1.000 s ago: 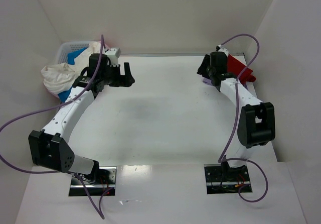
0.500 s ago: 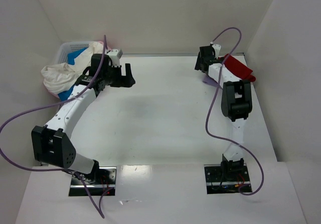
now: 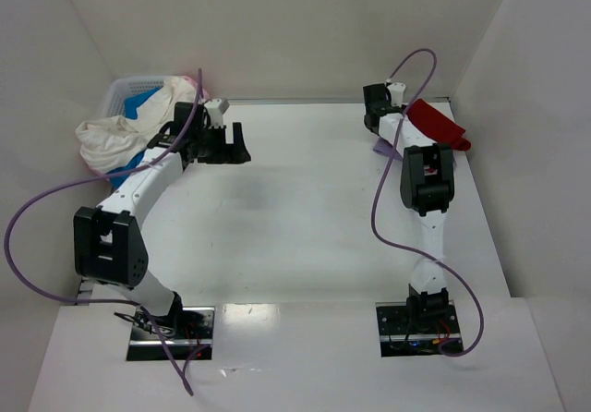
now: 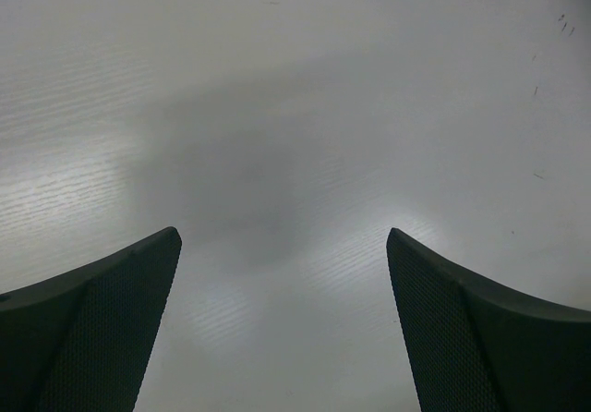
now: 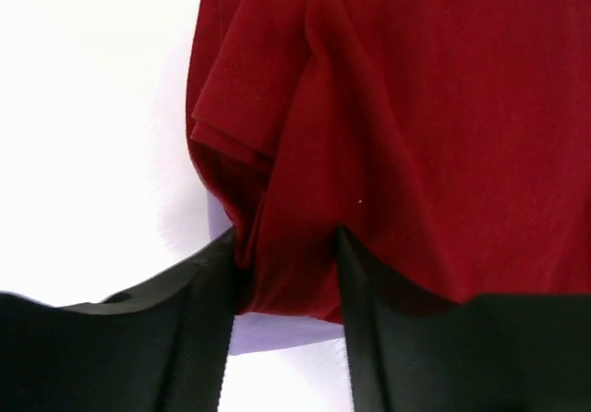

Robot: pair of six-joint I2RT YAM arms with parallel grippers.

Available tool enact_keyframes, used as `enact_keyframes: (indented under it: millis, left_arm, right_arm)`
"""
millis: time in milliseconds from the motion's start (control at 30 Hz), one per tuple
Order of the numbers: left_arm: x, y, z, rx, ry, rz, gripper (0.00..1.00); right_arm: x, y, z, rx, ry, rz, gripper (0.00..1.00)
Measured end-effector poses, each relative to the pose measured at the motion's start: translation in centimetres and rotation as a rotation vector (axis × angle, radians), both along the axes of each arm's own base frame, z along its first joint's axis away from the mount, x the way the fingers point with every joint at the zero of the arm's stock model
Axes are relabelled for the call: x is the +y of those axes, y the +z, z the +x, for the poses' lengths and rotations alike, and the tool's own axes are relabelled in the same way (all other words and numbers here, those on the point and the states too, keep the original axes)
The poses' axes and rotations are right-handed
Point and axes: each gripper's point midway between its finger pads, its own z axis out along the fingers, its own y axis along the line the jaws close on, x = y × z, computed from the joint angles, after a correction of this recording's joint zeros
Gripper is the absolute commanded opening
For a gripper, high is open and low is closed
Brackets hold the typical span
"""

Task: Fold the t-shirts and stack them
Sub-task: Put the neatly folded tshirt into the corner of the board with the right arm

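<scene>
The dark red t-shirt (image 3: 440,127) lies bunched at the table's back right, on top of the pale lavender t-shirt (image 3: 381,149). My right gripper (image 3: 406,113) is at its left edge. In the right wrist view the gripper (image 5: 284,273) is closing on a fold of the dark red t-shirt (image 5: 406,107), with a strip of lavender cloth (image 5: 277,331) under it. My left gripper (image 3: 237,144) is open and empty over bare table at the back left; its fingers (image 4: 102,320) stand wide apart. Cream-white (image 3: 102,139), bright blue (image 3: 143,107) and pink (image 3: 191,82) shirts spill from the basket.
A white plastic lattice basket (image 3: 127,89) stands in the back left corner against the wall. White walls close in the table at the back and on both sides. Purple cables loop off both arms.
My right arm has folded its elbow upright and brought the gripper to the edge of the dark red t-shirt. My left arm has lowered slightly, still open.
</scene>
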Motion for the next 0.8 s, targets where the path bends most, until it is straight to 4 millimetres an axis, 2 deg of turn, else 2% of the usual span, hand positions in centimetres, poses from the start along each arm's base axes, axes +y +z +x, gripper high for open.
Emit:
enact_keyframes:
  millis: [33,133,267,333,400,533,667,800]
  left_arm:
    - [-0.1,0.0,0.0,0.0,-0.006,-0.006,1.0]
    - [-0.5,0.2,0.1,-0.009,-0.022,-0.022,1.0]
    - [-0.7,0.4,0.2,-0.016,-0.033,-0.033,1.0]
    - [-0.9,0.5,0.2,-0.02,-0.039,-0.039,1.0]
    - [-1.0,0.6,0.2,-0.023,-0.042,-0.043,1.0]
    - [-1.1,0.7,0.3,-0.03,-0.048,-0.05,1.0]
    - [-1.2,0.6,0.1,-0.031,-0.054,-0.055,1.0]
    - [-1.2,0.8,0.0,-0.034,-0.058,-0.058,1.0]
  right_arm:
    - [0.0,0.0,0.0,0.0,-0.001,-0.002,0.32]
    - [-0.1,-0.2,-0.2,0.004,-0.004,-0.011,0.17]
    - [-0.3,-1.1,-1.0,0.029,-0.009,-0.016,0.14]
    - [-0.3,-1.3,-1.7,0.042,-0.004,-0.011,0.14]
    - [-0.2,-1.1,-2.6,0.05,0.008,0.002,0.19]
    - [0.2,0.5,-4.3,0.046,0.039,0.033,0.22]
    - [0.6,2.5,-4.3,0.011,0.065,0.051,0.3]
    - [0.9,1.9,-4.7,0.026,0.08,0.063,0.42]
